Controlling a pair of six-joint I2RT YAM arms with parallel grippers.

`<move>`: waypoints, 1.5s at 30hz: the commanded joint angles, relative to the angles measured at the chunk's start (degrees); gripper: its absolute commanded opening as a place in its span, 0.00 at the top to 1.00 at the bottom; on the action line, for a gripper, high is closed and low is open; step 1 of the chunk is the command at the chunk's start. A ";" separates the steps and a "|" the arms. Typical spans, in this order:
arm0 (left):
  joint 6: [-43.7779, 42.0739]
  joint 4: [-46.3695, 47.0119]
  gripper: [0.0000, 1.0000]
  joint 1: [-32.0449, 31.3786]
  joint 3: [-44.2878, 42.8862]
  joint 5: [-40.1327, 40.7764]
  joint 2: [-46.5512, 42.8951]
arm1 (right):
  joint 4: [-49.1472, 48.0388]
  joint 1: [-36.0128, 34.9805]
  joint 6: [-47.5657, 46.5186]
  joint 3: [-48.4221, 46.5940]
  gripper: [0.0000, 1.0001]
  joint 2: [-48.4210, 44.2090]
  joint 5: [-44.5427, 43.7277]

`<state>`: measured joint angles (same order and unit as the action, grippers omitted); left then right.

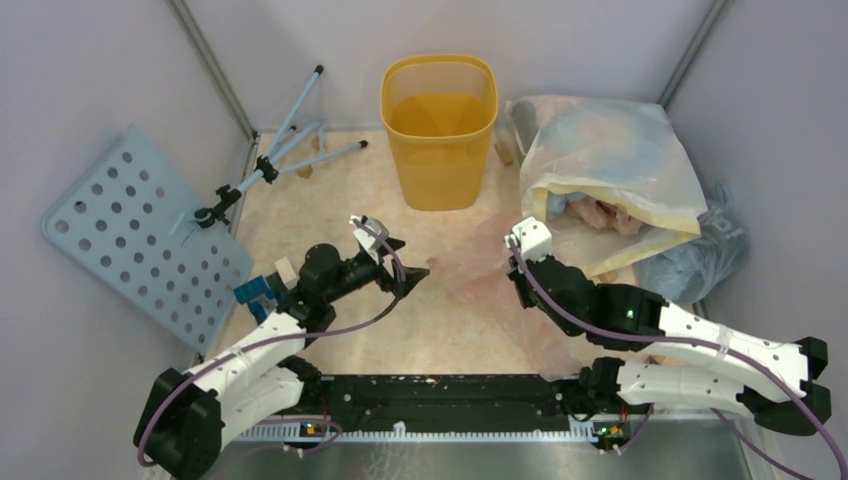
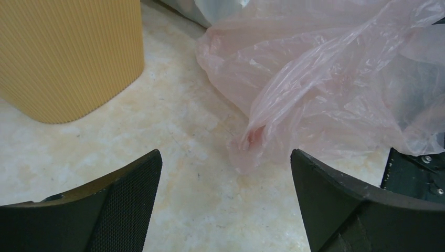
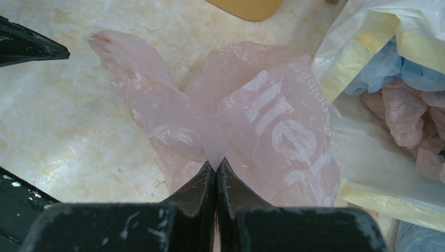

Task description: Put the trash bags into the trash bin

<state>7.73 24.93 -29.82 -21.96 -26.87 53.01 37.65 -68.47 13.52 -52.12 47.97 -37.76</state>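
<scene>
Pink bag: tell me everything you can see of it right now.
The pink bag is thin, translucent pale pink film, crumpled and creased, with white lettering on one panel. It hangs from the right gripper above the table, in front of the bin and beside the yellowish sack. The right gripper is shut on a gathered fold. One twisted corner reaches toward the open left gripper, which is not touching it.

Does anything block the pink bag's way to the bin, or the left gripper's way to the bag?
Nothing visible. Bare tabletop lies between the pink bag and the bin. The open left gripper faces the bag's edge with only tabletop between. The right gripper pinches the bag.
</scene>
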 commanded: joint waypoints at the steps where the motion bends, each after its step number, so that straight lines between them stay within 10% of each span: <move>1: -4.67 7.85 0.07 -0.57 0.45 -1.78 1.45 | 0.52 0.37 -1.06 -1.40 1.00 -1.75 -1.91; 18: -9.17 3.49 0.17 -1.35 -8.28 -12.22 12.81 | 0.36 0.38 -1.59 -1.47 1.00 -2.22 0.17; 25: -7.88 4.39 0.41 -2.36 -11.27 -12.14 17.03 | 0.00 0.39 -1.35 -1.38 1.00 -1.95 0.84; 31: -4.88 -1.20 1.00 -2.53 -15.15 -9.26 15.22 | 0.01 0.36 -0.75 -1.76 1.00 -1.09 0.89; 45: 12.36 -24.35 1.00 -0.34 -15.92 0.77 -9.35 | 1.63 10.17 4.93 -5.20 0.96 10.00 -7.89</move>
<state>14.17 8.10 -31.16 -36.47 -28.62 50.72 39.11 -63.46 15.86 -54.70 57.08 -43.53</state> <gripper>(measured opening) 0.005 0.013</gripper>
